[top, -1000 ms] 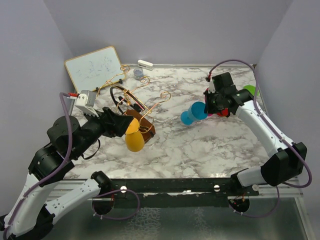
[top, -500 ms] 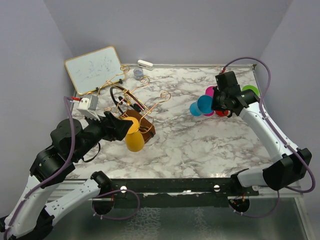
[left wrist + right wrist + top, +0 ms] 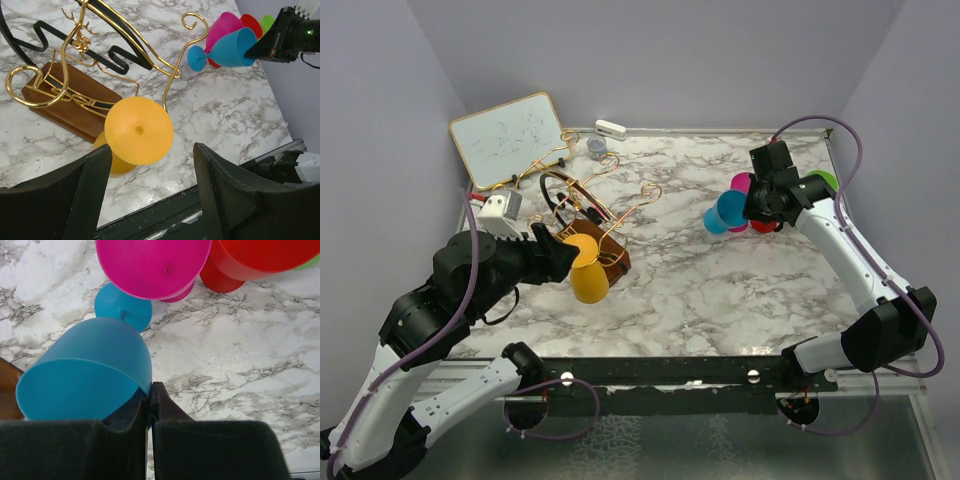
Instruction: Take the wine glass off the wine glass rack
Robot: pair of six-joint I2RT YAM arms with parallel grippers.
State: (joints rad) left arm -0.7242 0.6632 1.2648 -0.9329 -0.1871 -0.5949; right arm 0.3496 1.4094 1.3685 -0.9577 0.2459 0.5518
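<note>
Straddling the foot of the yellow glass (image 3: pixel 139 131) without touching it, the left gripper (image 3: pixel 150 157) stands wide open in the left wrist view. The glass hangs foot uppermost on a gold arm of the rack (image 3: pixel 75 117), over the table (image 3: pixel 225 115) and close to the rack's base. I judge the grasp goes best just under the foot, closing gently, then sliding out along the wire to its open end rather than lifting.

Right wrist view: the right gripper (image 3: pixel 150 400) is pinched tight on the rim of the blue glass (image 3: pixel 90 365), whose foot is just beside the pink glass (image 3: pixel 155 265), with the red glass (image 3: pixel 265 255) behind.

Top view: against a second ago, the blue glass has shifted only slightly, closer into that cluster at the right, and the left gripper has barely shifted
</note>
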